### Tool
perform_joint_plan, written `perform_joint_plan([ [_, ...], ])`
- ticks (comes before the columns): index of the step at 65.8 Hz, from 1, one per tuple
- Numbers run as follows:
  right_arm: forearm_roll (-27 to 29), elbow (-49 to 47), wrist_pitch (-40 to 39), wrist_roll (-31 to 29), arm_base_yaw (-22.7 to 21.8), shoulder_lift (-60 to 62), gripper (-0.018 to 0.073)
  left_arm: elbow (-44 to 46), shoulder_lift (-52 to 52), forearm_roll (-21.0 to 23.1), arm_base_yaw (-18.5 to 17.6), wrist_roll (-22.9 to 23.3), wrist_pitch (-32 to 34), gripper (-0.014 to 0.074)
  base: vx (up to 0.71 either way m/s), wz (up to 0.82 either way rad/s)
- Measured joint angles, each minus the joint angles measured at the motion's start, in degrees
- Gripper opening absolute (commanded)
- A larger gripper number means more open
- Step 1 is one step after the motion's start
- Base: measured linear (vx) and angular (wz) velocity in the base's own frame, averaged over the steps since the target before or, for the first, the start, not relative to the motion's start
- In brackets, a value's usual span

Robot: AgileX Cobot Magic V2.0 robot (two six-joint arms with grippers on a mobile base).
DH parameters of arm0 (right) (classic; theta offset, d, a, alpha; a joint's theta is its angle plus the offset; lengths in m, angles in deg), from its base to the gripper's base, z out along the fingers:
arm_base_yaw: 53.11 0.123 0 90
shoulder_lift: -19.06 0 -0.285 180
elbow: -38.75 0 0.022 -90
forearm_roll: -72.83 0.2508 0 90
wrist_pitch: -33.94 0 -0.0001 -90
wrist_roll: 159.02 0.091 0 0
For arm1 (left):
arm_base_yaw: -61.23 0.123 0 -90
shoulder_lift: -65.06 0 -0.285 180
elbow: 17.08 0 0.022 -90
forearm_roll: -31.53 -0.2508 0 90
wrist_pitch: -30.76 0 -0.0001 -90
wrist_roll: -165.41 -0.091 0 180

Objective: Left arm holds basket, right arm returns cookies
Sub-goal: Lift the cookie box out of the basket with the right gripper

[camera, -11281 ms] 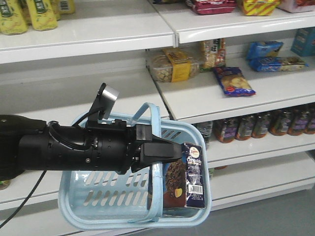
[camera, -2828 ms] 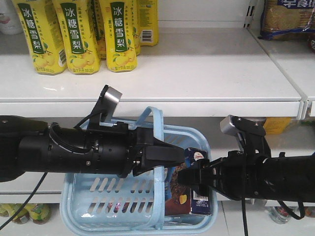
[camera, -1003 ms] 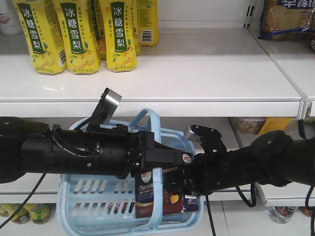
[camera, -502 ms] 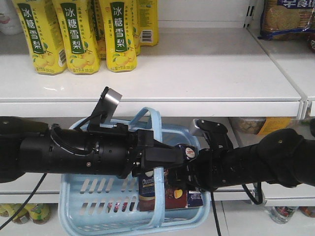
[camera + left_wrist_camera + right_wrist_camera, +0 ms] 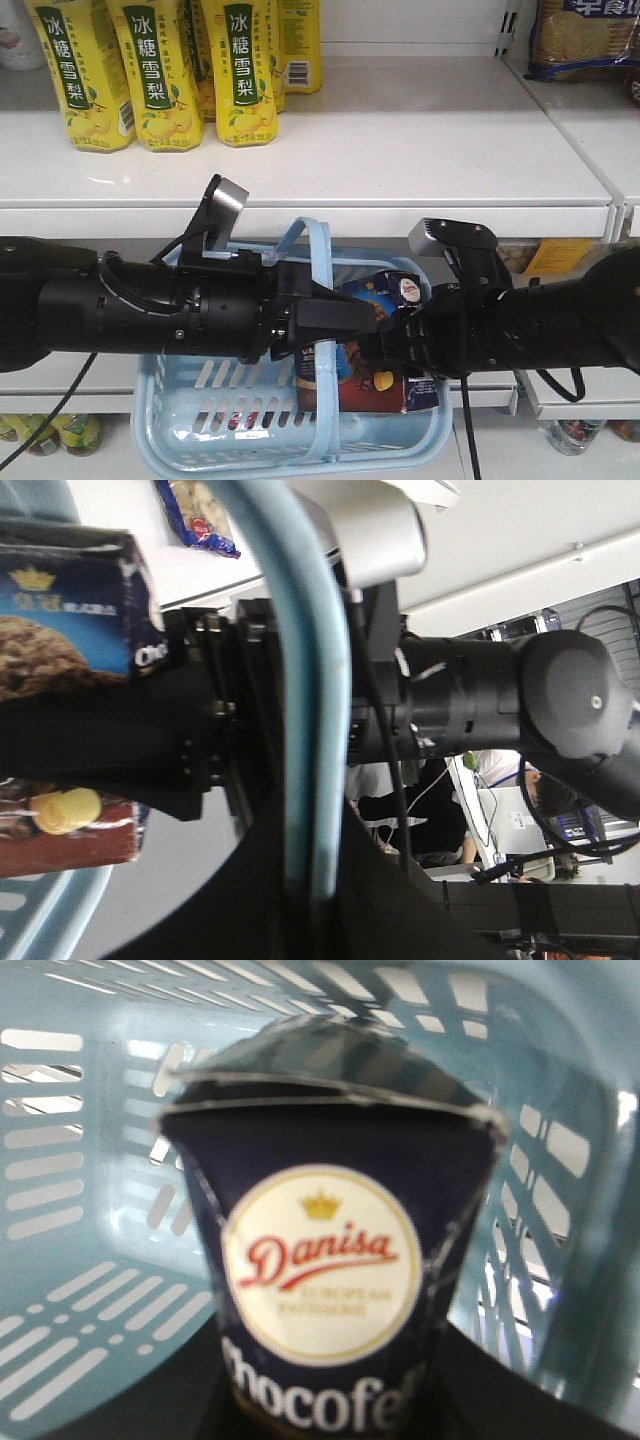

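Cookies [image 5: 380, 292]: one carton, tilted inside one basket [image 5: 180, 440], clamped in right arm [image 5: 520, 325] jaws; left arm [image 5: 130, 310] jaws closed on handle [image 5: 322, 250].

Front view square-on to the shelves [image 5: 420, 150] at mid-range, left wrist tight against the handle of the basket [image 5: 310, 680], right wrist nose-deep inside it, cookies [image 5: 330, 1260] in all three.

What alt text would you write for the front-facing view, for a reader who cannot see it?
The black right arm grips in its jaws a tilted navy cookie carton inside a light blue basket, which the black left arm holds by its hoop handle. Behind stand white shop shelves, with yellow drink bottles on the upper one.
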Motion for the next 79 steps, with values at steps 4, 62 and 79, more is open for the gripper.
perform_joint_plan([
  [4,-2.0,0.0,0.4,1.7,0.0,1.3,0.0099,0.0,0.0,0.0,0.0,0.0,0.0,-0.0003,0.0,0.0],
  [62,-14.2,-11.0,22.1,8.1,-16.0,29.8,0.0108,0.0,0.0,0.2,0.0,0.0,-0.1,-0.0003,0.0,0.0],
  [79,-17.1,-22.6,23.2,9.7,-16.1,30.1,0.0109,0.0,0.0,0.2,0.0,0.0,-0.1,-0.0003,0.0,0.0],
])
